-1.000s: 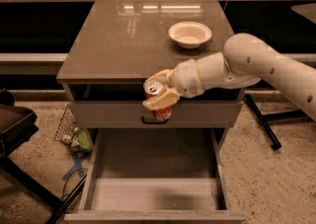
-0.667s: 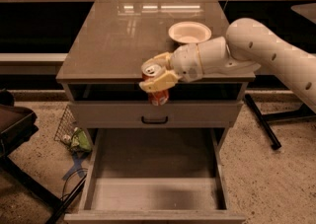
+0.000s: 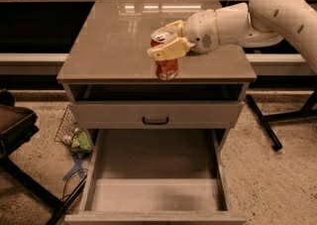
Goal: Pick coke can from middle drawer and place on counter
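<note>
The coke can (image 3: 166, 65) is red with a silver lid and stands upright over the front middle of the counter (image 3: 111, 45). Its base is at or just above the surface. My gripper (image 3: 159, 41) reaches in from the right on the white arm and is shut on the coke can's upper half, one cream finger (image 3: 171, 49) across its front. The middle drawer (image 3: 153, 162) is pulled out low at the front, and its grey floor is bare.
A closed drawer front with a black handle (image 3: 155, 120) sits under the counter. A wire basket with a green item (image 3: 74, 137) lies on the floor at left by a black chair (image 3: 15, 125). A black stand leg (image 3: 262, 122) crosses the floor at right.
The gripper has carried the coke can up from in front of the drawer fronts and back over the counter's front edge. The arm now hides the white bowl.
</note>
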Controlling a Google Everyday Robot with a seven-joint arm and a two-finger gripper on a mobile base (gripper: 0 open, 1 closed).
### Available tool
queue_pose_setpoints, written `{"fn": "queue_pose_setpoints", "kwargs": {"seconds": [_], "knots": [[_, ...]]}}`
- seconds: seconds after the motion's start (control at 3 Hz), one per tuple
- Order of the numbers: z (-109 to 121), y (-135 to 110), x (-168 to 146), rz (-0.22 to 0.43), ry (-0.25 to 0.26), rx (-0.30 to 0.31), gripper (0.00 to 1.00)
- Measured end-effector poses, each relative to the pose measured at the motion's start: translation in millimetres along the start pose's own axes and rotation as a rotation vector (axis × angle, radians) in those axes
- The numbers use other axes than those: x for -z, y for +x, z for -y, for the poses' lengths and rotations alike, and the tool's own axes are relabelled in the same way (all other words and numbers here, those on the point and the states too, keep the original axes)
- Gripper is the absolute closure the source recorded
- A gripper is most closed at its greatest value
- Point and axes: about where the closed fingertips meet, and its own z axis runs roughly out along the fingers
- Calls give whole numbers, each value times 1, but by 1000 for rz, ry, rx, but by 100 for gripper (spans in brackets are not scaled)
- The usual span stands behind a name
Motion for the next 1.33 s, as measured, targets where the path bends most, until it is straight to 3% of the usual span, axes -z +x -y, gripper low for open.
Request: {"fn": "queue_pose_setpoints", "kwargs": {"seconds": [0.33, 0.67, 1.0, 1.33], "knots": [[2, -2, -2, 6, 2, -2, 100], [19, -21, -25, 64, 31, -23, 100], [61, -44, -56, 102, 100, -44, 100], [90, -59, -90, 109, 133, -43, 100]]}}
